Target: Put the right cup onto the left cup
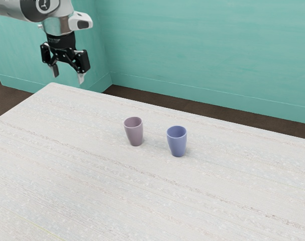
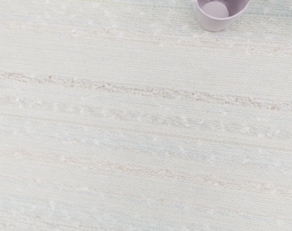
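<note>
My gripper hangs in the exterior view's upper left, high and well apart from both cups, its two fingers spread wide with nothing between them. A mauve cup stands upright on the table. Beside it, toward the exterior view's right, a blue cup is also upright, with a small gap between the two. Both have their mouths up. In the wrist view the mauve cup is partly cut off by the picture's edge, its inside and bottom visible.
The pale, streaked table carries the two cups, and its far edge runs in front of a teal wall. Brown floor shows between table and wall.
</note>
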You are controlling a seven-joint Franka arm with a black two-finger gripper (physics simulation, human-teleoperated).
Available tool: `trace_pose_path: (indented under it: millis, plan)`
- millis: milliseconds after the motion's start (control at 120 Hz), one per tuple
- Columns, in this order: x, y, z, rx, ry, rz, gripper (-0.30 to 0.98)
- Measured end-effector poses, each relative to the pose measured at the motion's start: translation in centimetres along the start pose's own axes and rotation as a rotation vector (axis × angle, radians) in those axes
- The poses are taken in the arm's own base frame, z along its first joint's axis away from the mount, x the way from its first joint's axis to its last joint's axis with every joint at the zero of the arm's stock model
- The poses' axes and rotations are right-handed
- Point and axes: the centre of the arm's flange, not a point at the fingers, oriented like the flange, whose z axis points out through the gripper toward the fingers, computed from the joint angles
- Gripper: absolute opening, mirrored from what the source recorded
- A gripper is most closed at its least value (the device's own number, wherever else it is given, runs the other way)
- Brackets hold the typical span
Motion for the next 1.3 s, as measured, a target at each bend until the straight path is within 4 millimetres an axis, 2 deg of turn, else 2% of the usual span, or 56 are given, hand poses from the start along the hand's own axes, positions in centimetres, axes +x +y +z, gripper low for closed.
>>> trace_pose_path:
  millis: [133, 225, 492, 642, 800, 900, 1167, 1300]
  plan:
    - [0.9, 0.1, 0.8, -0.001, 0.008, 0.022, 0.69]
    - [2.0, 1.3, 2.1, -0.001, 0.008, 0.053, 0.69]
    - [3.4, 9.1, 3.8, -0.016, 0.039, 0.169, 0.69]
    - [4.4, 13.6, 5.7, -0.009, 0.037, 0.2, 0.69]
    - [6.6, 16.2, 9.1, -0.013, 0.021, 0.166, 0.69]
    - [8.0, 17.8, 10.5, -0.023, 0.026, 0.138, 0.69]
    - [9.0, 23.9, 12.5, -0.038, 0.041, 0.104, 0.69]
    - [8.5, 27.2, 13.3, -0.027, 0.049, 0.092, 0.69]
